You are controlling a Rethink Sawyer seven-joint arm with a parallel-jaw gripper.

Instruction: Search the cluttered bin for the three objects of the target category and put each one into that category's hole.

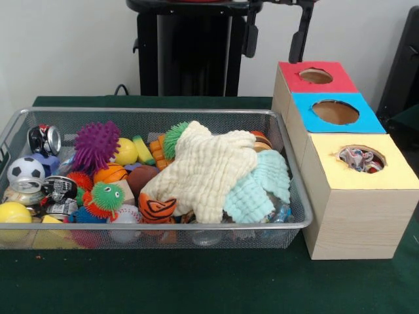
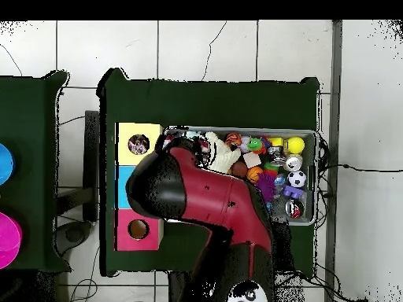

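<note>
The wire mesh bin (image 1: 150,226) sits on the green table, full of toys; it also shows in the overhead view (image 2: 314,177). A polka-dot cloth (image 1: 359,159) lies bunched inside the round hole of the yellow-topped box (image 1: 386,171). I see no polka-dot cloth in the bin. A cream waffle cloth (image 1: 211,171) and a mint-green waffle cloth (image 1: 262,188) cover the bin's right half and hide what is under them. My gripper (image 1: 276,36) hangs high at the top edge, above the bin's right end, beside the boxes, open and empty. In the overhead view the arm (image 2: 212,197) hides it.
A blue-topped hole (image 1: 335,112) and a red-topped hole (image 1: 315,76) stand behind the yellow one. The bin's left half holds a purple spiky ball (image 1: 96,144), a soccer ball (image 1: 26,171), cans (image 1: 44,139) and other balls. A second table (image 2: 31,173) stands at the overhead view's left.
</note>
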